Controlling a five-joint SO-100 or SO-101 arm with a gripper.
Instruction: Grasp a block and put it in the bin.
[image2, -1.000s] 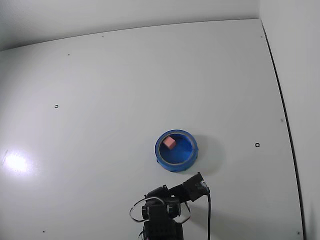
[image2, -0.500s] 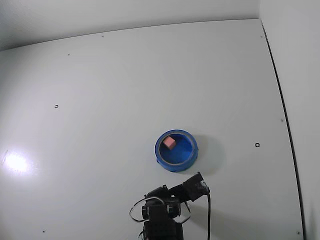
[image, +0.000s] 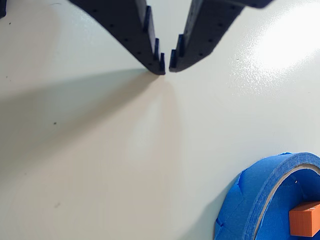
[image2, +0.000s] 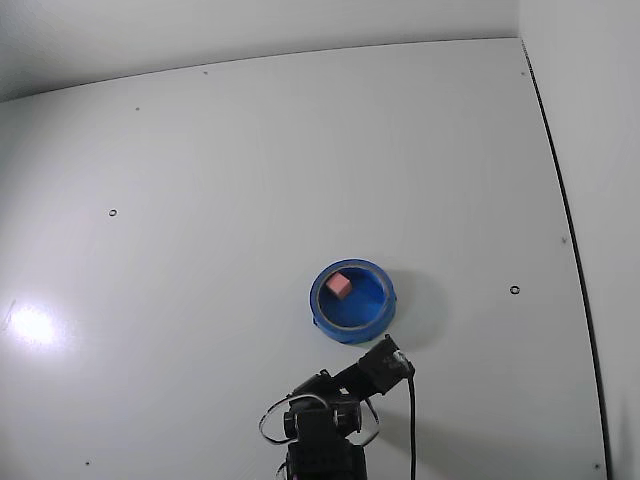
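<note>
The pink-orange block (image: 305, 219) lies inside the blue bin (image: 267, 177) at the lower right of the wrist view. In the fixed view the block (image2: 339, 286) rests in the upper left part of the bin (image2: 347, 333). My gripper (image: 167, 68) comes in from the top of the wrist view. Its dark toothed fingertips nearly touch and hold nothing. It is down at the bare table top away from the bin. In the fixed view the gripper (image2: 386, 361) sits just below the bin, at the end of the folded arm.
The white table (image2: 200, 200) spreads wide around the bin, with a few small dark screw holes. A black cable (image2: 411, 430) hangs beside the arm base at the bottom. A dark seam runs along the table's right edge (image2: 565, 220).
</note>
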